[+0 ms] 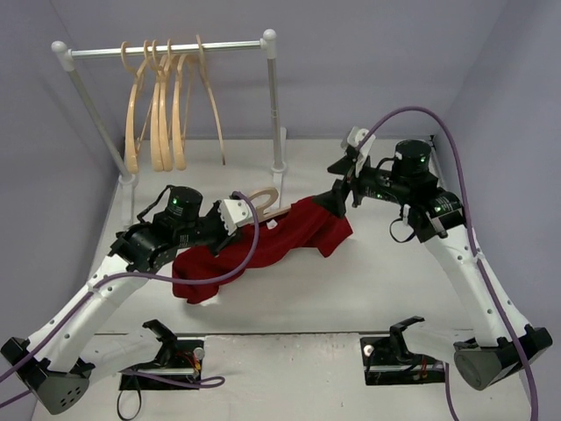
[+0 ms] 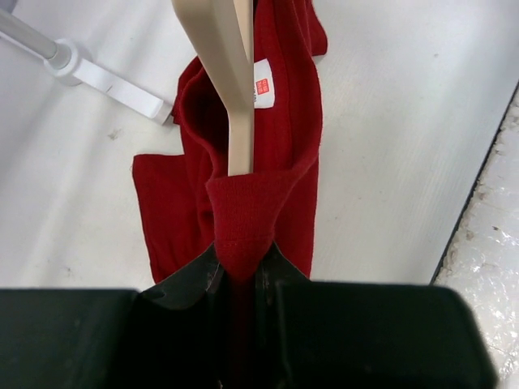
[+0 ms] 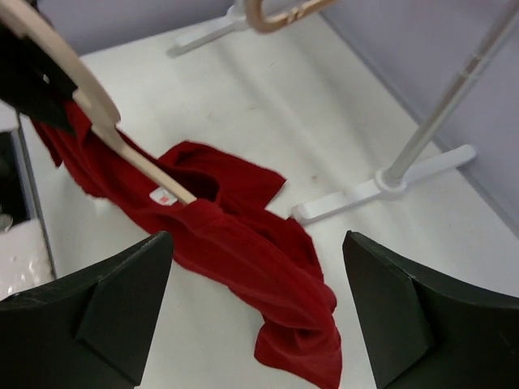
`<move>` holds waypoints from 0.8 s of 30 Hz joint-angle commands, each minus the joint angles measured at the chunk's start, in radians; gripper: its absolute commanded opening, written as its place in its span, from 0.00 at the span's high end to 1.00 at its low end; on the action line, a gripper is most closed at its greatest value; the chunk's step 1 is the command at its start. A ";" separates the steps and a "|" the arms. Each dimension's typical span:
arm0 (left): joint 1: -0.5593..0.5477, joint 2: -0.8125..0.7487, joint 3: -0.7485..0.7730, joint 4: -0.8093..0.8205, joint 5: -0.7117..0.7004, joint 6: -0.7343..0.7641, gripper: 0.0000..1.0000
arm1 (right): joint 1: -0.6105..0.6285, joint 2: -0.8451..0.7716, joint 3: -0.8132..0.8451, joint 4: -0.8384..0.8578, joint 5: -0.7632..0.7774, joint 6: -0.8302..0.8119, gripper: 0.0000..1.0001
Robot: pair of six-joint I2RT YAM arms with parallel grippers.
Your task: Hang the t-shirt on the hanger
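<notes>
T-shirt (image 1: 298,230), dark red, bunched along pale hanger (image 2: 233,81), fabric tight between left jaws; right jaws wide apart.

T-shirt (image 1: 263,250), dark red: 1.
Hanger (image 1: 266,198) inside the t-shirt, centre: 1.
Spare hangers (image 1: 159,114) on the rail, 11 o'clock: apparently 4, overlapping.
Rail stand (image 1: 166,50): 1.
Robot arms (image 1: 114,272): 2.
Black cradles (image 1: 166,346), 6 o'clock: 2.

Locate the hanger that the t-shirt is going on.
The hanger sits mid-table in the top view, beside the left gripper, one arm inside the t-shirt, in front of the rail stand.
</notes>
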 commanded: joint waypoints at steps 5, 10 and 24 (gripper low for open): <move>0.007 0.002 0.129 0.006 0.126 0.061 1.00 | -0.002 0.064 -0.108 0.027 -0.174 -0.174 0.16; 0.008 0.009 0.153 -0.029 0.166 0.095 1.00 | -0.001 0.090 -0.132 0.028 -0.200 -0.193 0.17; 0.053 0.070 0.253 -0.125 0.175 0.167 0.98 | 0.012 0.022 -0.184 0.028 -0.261 -0.213 1.00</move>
